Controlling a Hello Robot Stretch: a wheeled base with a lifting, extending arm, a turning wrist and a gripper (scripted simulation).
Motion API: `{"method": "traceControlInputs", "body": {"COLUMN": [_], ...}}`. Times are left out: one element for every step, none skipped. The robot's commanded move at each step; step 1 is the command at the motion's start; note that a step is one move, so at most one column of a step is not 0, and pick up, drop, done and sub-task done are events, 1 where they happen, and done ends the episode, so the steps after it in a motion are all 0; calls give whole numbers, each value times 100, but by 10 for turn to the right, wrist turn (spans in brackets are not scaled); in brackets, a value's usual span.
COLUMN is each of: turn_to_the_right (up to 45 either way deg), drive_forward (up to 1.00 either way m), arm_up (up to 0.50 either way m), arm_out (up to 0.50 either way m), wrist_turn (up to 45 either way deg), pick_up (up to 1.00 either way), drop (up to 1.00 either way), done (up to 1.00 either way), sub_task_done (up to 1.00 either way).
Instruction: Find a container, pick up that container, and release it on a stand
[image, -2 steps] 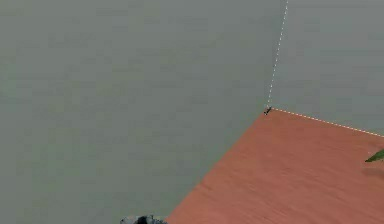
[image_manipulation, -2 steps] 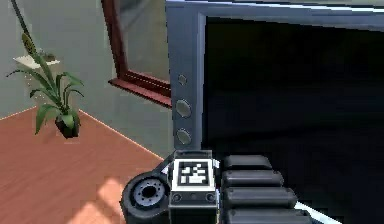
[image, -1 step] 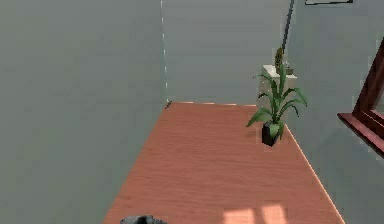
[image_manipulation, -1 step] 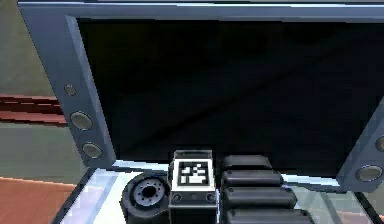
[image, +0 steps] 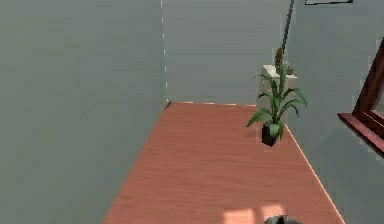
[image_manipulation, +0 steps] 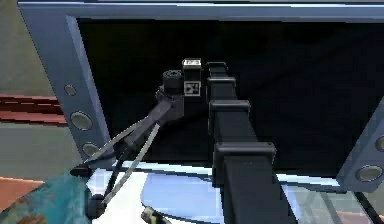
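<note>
In the arm side view the dark arm (image_manipulation: 235, 150) rises from the bottom edge in front of a large black screen. The gripper (image_manipulation: 92, 188) has its dark body near the screen's middle, and its thin fingers (image_manipulation: 125, 140) slant down to the left. At their far end, in the bottom left corner, sits a teal mottled rounded thing (image_manipulation: 45, 203), possibly the container. I cannot tell whether the gripper holds it. A pale blue-white surface (image_manipulation: 180, 190) lies under the screen, beside the arm.
A television (image_manipulation: 300, 90) with a silver-blue frame stands close behind the arm. A small yellowish thing (image_manipulation: 151, 212) lies on the pale surface. In the forward view a wooden floor (image: 215, 160) runs between grey walls, with a potted plant (image: 276, 100) and a red-brown wooden frame (image: 366, 115) at the right.
</note>
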Motion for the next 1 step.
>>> {"method": "traceControlInputs", "body": {"turn_to_the_right": [0], "drive_forward": [0], "arm_up": [0], "arm_out": [0], "wrist_turn": [450], "pick_up": [0], "drop": [0], "done": [0], "sub_task_done": [0]}}
